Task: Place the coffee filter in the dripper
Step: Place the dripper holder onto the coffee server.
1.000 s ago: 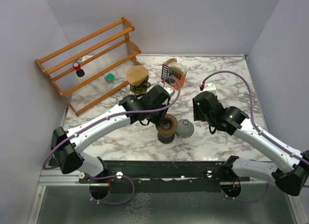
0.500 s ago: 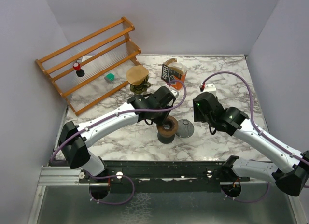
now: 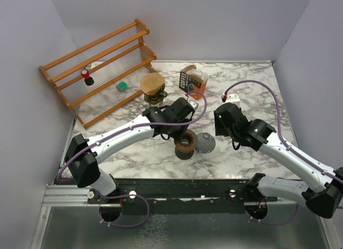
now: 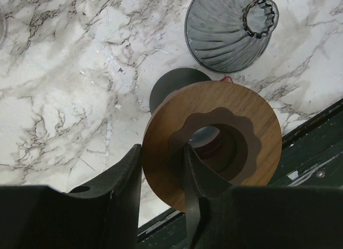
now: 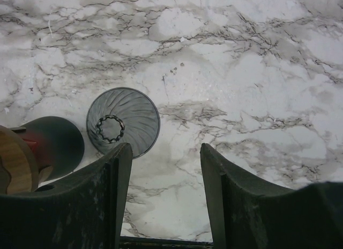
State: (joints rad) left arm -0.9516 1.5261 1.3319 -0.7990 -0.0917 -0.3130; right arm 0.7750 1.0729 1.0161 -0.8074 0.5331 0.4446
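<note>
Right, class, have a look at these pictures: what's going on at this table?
The left gripper is clamped on the rim of the round wooden ring stand, one finger outside, one in its hole. The grey ribbed cone dripper lies apparently mouth down on the marble table beside the stand. The right gripper hangs open above the table near that cone, holding nothing. The brown paper coffee filter sits at the back, untouched: none is in the dripper yet.

Marble-veined tabletop (image 3: 257, 82) enclosed by plain pale walls (image 3: 214, 23) on three sides; slatted wooden rack (image 3: 99, 66) at 10 o'clock.
</note>
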